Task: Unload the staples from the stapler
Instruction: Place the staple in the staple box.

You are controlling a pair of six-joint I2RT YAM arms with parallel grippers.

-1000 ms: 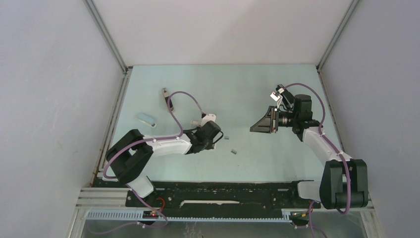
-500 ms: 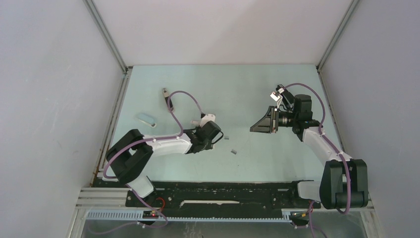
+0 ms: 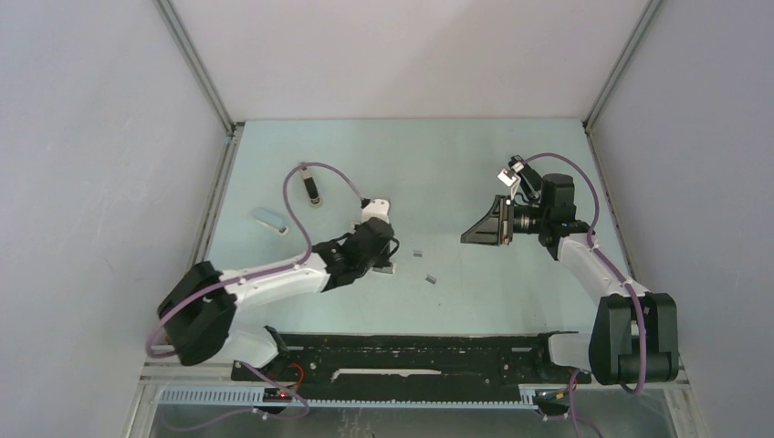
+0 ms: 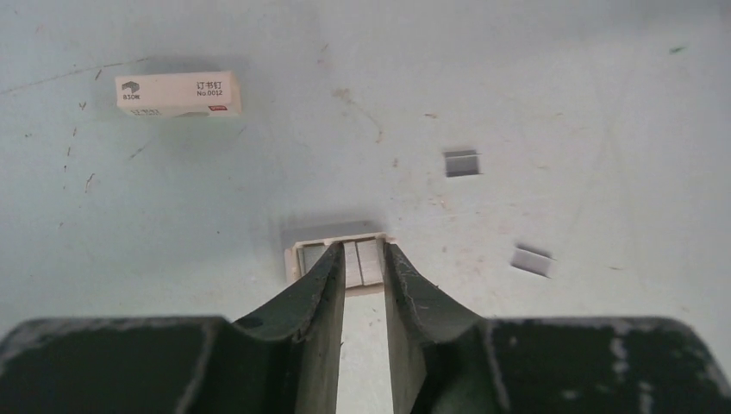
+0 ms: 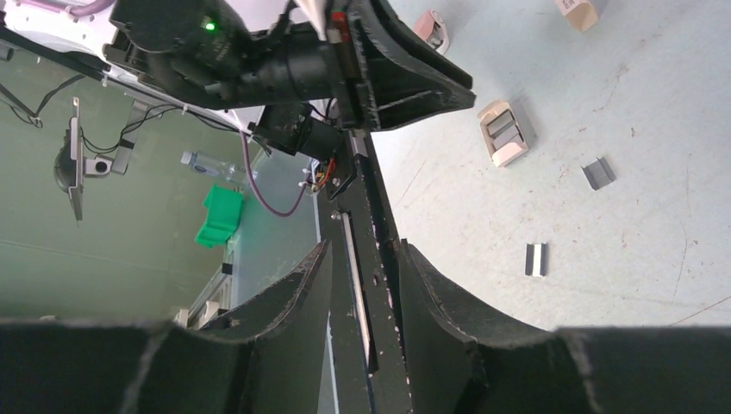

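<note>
My right gripper is part open and empty above the table's right half. In the right wrist view the table's black front edge and its pale strip show between my fingers. My left gripper is low over a small cream tray of staples. Its jaws stand narrowly open with the strips showing in the gap and nothing gripped. Two loose staples lie on the table to the right of the tray.
A cream staple box lies flat at the left. A small dark object lies behind it, under the left arm's purple cable. Grey walls close in the pale blue table on three sides.
The left arm has swung its elbow out to the left and its gripper has drawn back slightly, uncovering the staple tray. Its jaws have opened a little. The right arm is still.
</note>
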